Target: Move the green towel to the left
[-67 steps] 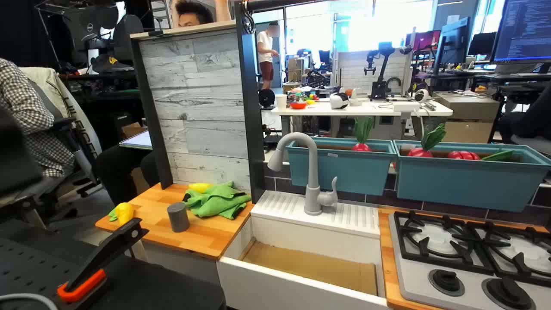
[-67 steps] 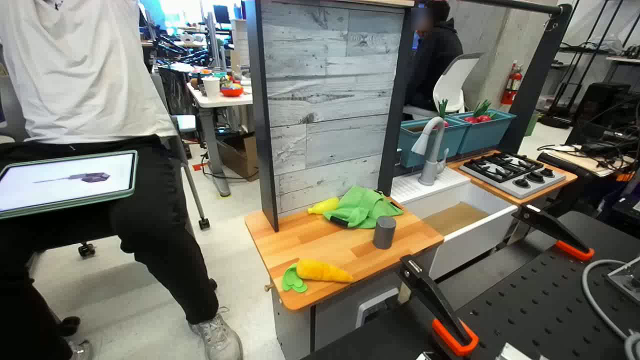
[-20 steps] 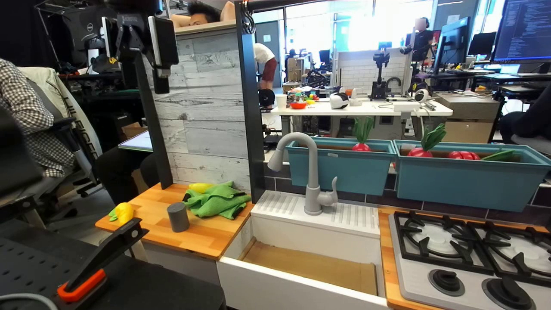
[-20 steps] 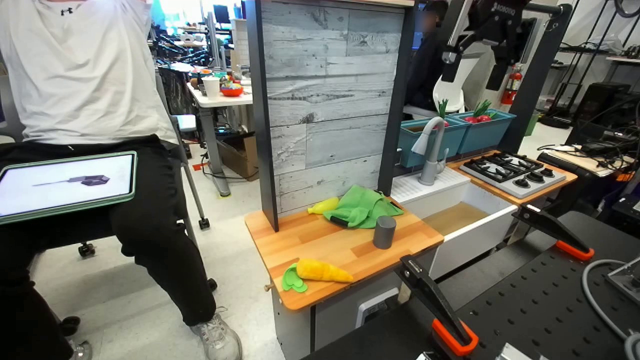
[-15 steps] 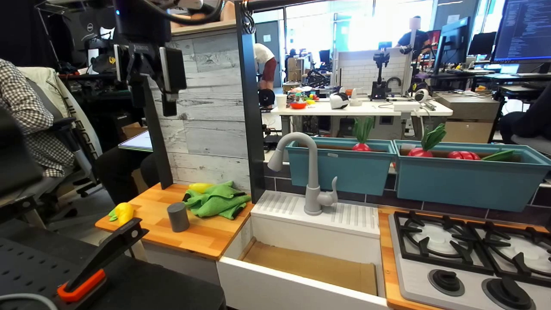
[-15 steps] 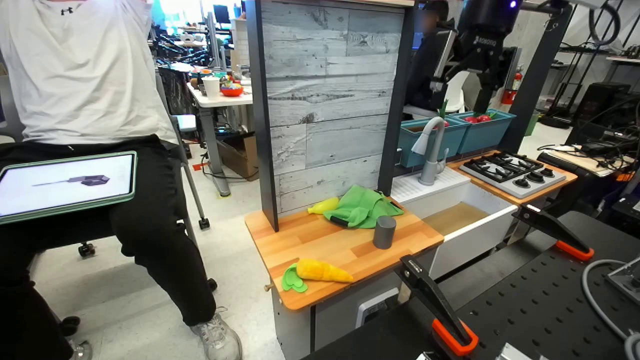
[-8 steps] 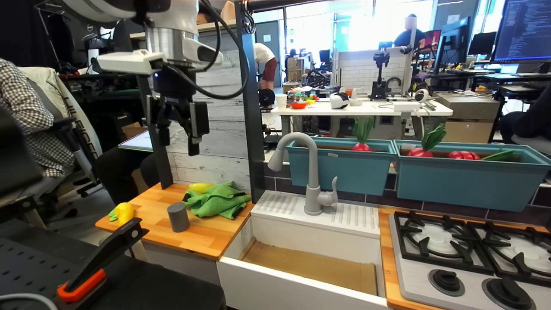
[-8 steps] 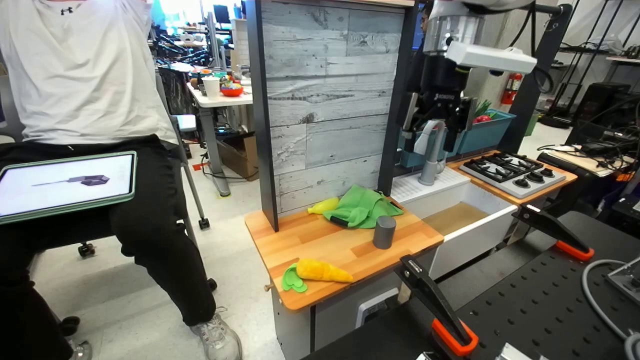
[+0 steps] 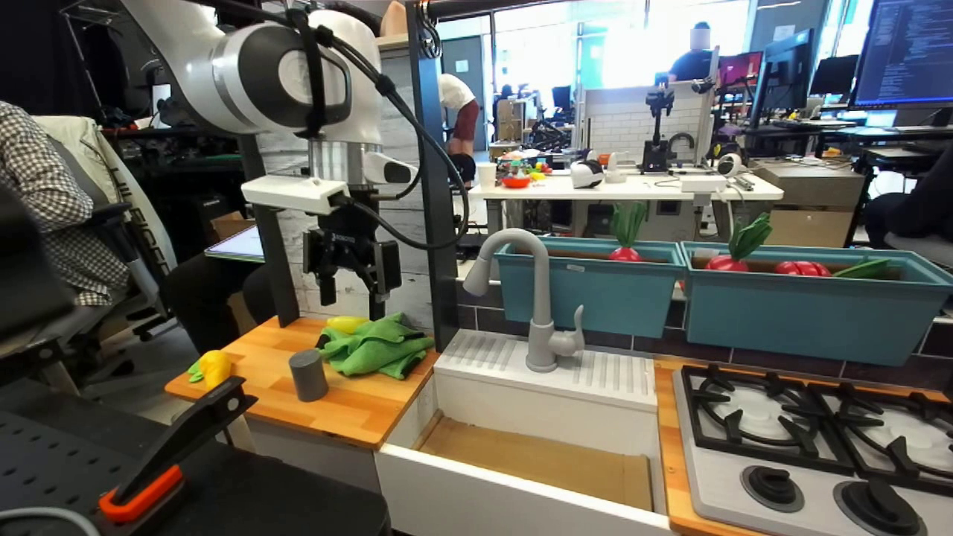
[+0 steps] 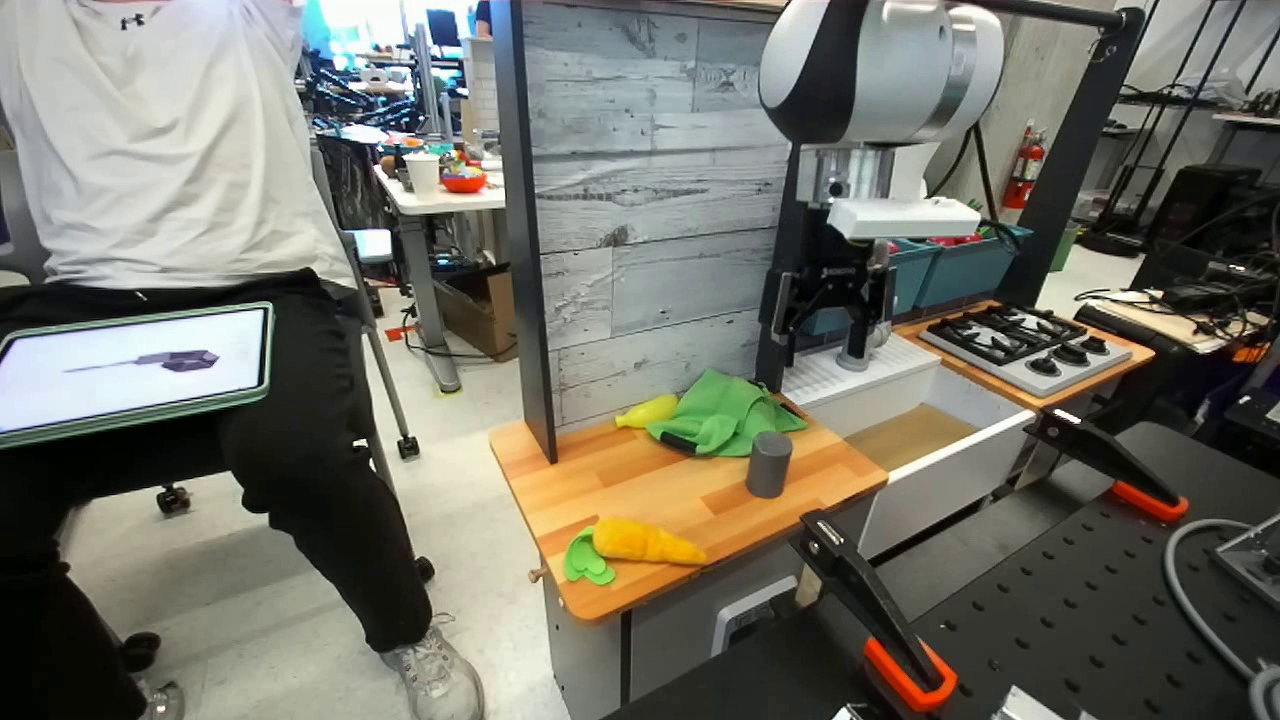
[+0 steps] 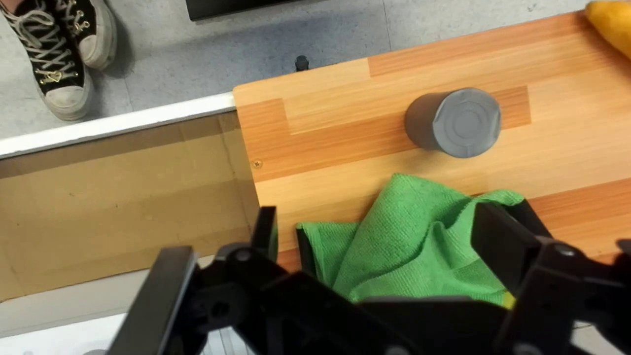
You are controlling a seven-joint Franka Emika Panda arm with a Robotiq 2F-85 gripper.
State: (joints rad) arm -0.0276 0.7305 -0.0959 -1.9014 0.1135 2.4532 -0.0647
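Lying leftmost on the bench (image 9: 357,413), in an exterior view: a plush carrot (image 9: 216,367). Next, a grey cylinder (image 9: 308,377), upright, then a yellow toy (image 9: 347,324) partly hidden by the green towel (image 9: 376,348). My gripper (image 9: 353,296) hangs above that towel, its fingers spread wide. Towel lies crumpled, near the white sink (image 9: 476,502).

Green towel (image 10: 725,415), black strips at its edges, crumpled in loose folds, lying on the wooden countertop (image 10: 610,475)
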